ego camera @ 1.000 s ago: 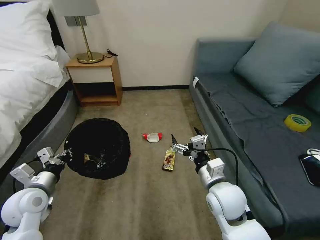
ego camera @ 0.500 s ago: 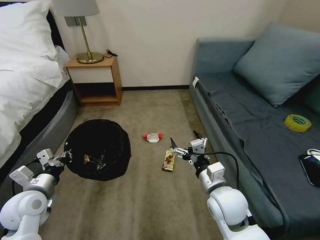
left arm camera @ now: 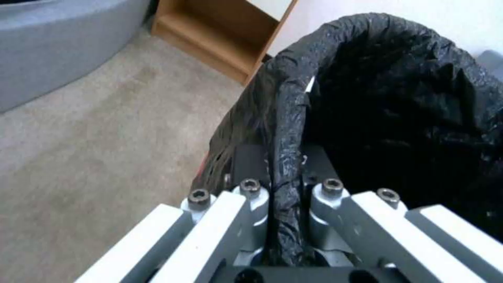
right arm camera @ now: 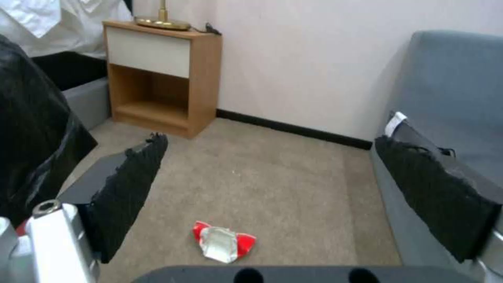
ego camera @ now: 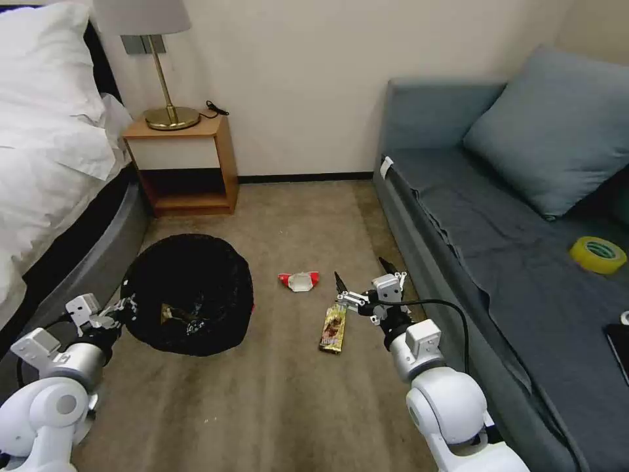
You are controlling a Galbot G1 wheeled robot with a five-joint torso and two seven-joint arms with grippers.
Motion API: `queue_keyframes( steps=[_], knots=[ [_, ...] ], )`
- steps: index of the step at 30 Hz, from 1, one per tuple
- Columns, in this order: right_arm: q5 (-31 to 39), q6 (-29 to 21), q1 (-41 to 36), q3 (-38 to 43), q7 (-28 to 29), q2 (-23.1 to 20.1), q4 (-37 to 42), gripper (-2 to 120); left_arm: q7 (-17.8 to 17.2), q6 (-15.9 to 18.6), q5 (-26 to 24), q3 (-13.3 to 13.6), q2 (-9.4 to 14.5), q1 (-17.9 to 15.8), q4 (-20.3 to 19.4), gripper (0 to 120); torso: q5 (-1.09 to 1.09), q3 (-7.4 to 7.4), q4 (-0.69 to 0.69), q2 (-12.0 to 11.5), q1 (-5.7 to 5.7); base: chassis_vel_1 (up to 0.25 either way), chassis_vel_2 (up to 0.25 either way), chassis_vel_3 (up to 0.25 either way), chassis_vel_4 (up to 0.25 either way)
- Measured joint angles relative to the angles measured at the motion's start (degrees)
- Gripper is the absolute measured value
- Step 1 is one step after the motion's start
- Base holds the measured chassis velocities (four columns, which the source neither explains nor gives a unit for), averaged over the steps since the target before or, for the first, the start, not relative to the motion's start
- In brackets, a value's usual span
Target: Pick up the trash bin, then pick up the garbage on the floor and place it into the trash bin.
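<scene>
Gripping the near-left rim of the trash bin (ego camera: 189, 294) in our clamped left gripper (ego camera: 126, 307), with our right gripper (ego camera: 364, 282) spread wide just right of the snack wrapper (ego camera: 333, 328), we have moved our view slightly forward

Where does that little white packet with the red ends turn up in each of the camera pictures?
Head view: the white packet with red ends lies on the carpet between the trash bin and the sofa.
Left wrist view: not in it; the left gripper clamps the bin's bagged rim.
Right wrist view: the packet lies on the carpet between the open right gripper's fingers.
Shared landmark: the wooden nightstand by the wall.
</scene>
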Motion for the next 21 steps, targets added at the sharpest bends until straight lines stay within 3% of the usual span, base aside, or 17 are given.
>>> queue_keyframes(
  steps=[21],
  knots=[
    [1.63,-1.59,3.51,-1.08,0.62,-0.32,-2.54,100,0.05,0.00,-0.14,-0.37,-0.08,0.23,0.57,4,0.00,0.00,0.01,0.00,0.00,-0.077,0.079,0.075,-0.078]
  ],
)
